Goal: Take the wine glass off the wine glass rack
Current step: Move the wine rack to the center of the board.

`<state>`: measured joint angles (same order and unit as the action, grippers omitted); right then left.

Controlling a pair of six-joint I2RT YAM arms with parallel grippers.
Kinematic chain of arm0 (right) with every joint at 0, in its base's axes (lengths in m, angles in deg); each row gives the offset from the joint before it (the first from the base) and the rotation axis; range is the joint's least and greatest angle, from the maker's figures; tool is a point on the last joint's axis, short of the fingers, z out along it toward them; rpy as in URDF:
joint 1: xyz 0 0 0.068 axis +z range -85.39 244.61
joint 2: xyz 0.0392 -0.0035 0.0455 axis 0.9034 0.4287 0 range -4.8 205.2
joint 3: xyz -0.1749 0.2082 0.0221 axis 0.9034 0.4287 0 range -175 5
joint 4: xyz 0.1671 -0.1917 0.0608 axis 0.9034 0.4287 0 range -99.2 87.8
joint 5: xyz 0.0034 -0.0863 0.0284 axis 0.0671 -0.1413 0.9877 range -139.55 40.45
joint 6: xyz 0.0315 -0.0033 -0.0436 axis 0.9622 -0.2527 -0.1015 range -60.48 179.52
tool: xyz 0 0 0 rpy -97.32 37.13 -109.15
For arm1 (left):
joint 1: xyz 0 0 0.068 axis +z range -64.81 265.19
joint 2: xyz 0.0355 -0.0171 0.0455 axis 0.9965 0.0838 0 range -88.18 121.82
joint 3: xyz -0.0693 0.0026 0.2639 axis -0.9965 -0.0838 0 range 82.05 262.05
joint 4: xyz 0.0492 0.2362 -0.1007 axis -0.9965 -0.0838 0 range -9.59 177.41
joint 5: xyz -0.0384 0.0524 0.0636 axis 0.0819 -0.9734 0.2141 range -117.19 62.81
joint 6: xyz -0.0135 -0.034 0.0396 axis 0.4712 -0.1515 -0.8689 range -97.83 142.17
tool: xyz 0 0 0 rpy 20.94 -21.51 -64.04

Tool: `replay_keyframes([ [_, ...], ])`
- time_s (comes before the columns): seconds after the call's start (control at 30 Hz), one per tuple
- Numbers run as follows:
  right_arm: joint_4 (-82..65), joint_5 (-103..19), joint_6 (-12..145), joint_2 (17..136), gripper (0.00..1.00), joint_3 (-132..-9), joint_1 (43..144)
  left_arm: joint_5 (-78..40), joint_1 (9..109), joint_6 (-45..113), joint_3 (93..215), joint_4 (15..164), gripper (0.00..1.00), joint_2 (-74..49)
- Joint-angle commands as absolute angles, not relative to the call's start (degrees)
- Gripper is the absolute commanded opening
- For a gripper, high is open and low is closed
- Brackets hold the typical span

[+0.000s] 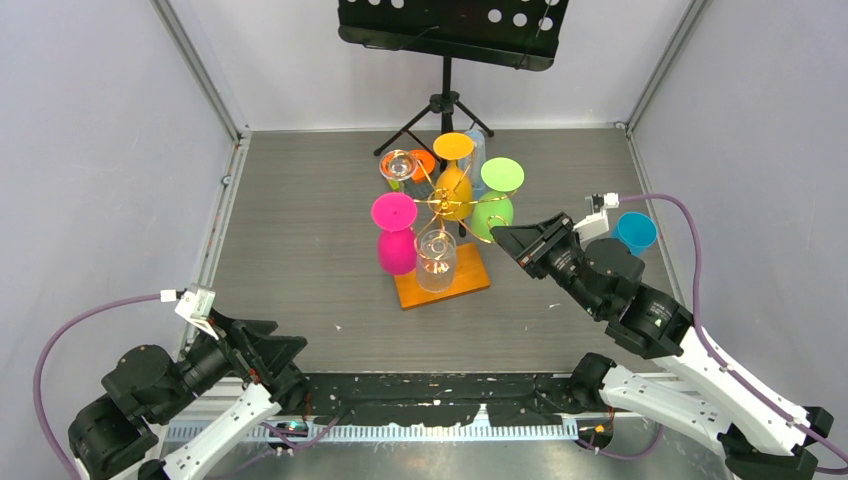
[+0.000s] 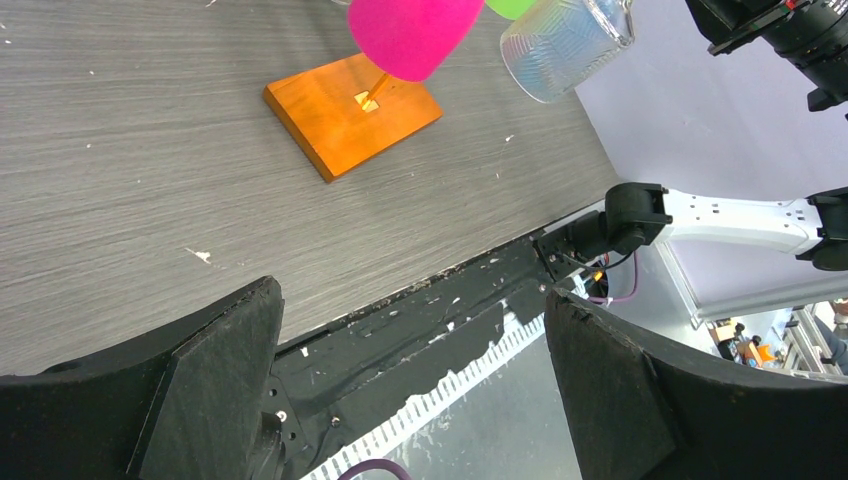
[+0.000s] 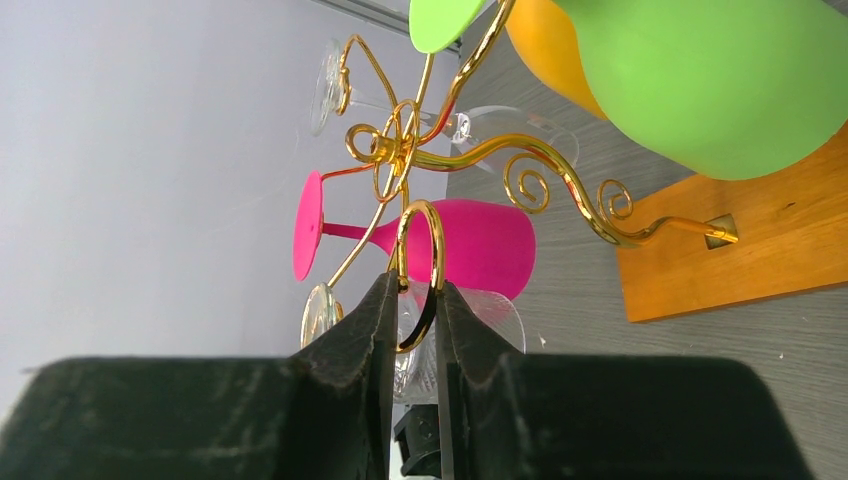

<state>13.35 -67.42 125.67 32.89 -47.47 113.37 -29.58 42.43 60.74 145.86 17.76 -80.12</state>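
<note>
One wine glass rack is seen mid-table, well apart from both side walls. Five hanging glasses are counted: a pink glass, a yellow-orange glass, a green glass and two clear glasses. The right gripper is clamped on a gold curl of the rack. The left gripper is spread wide at the front edge. Bare table is seen to the rack's left. One blue cup is set near the right gripper.

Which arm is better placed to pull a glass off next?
Probably left. The left gripper is wide open, with the pink glass on its side. The right gripper looks pinched on gold wire of the wine glass rack.
</note>
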Motion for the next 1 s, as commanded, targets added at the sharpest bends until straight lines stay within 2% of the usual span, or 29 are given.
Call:
replay_keyframes([
  [0.0, 8.46, -71.76, 123.81, 31.01, 0.24, -48.95, 113.39, -30.18, 42.19, 59.97, 145.64, 19.76, 1.0, -79.74],
  [0.13, 9.36, -72.24, 122.84, 30.3, 0.37, -49.32, 113.4, -30.33, 42.21, 59.79, 145.76, 19.75, 1.0, -79.67],
  [0.3, 10.56, -72.28, 121.15, 30.05, 0.46, -50.22, 113.39, -30.7, 42.21, 59.53, 145.96, 19.89, 1.0, -79.37],
  [0.7, 13.92, -72.88, 111.89, 27.39, 0.62, -50.62, 113.39, -31.54, 42.21, 59.44, 147.02, 19.32, 1.0, -78.38],
  [0.97, 17.03, -71.67, 97.58, 25.6, 0.66, -52.28, 113.39, -33.3, 42.16, 59.54, 149.19, 17.83, 1.0, -78.21],
])
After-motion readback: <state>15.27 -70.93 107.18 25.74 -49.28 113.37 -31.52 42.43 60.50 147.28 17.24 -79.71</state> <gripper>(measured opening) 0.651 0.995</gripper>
